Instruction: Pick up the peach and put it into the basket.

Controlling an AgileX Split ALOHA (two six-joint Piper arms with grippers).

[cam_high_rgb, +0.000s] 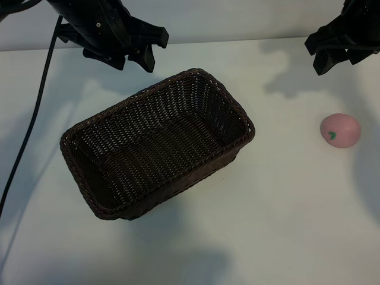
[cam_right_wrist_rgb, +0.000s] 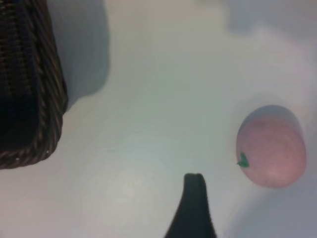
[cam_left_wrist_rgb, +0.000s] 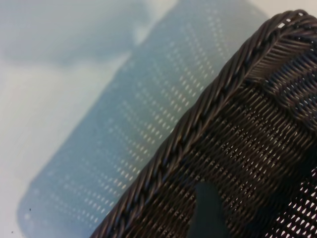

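The peach (cam_high_rgb: 340, 130) is a small pale-pink ball with a green mark, lying on the white table to the right of the basket (cam_high_rgb: 126, 105), well apart from it. The basket is dark-brown wicker, set at an angle in the middle, with nothing inside. My right gripper (cam_high_rgb: 339, 64) hangs open at the back right, behind the peach and above the table. In the right wrist view the peach (cam_right_wrist_rgb: 271, 146) lies beside one dark fingertip (cam_right_wrist_rgb: 194, 198), untouched. My left gripper (cam_high_rgb: 129, 64) is open at the back left, over the basket's far rim (cam_left_wrist_rgb: 198, 124).
A black cable (cam_high_rgb: 35, 107) runs down the table's left side from the left arm. The basket's corner (cam_right_wrist_rgb: 29, 99) shows in the right wrist view, with bare white table between it and the peach.
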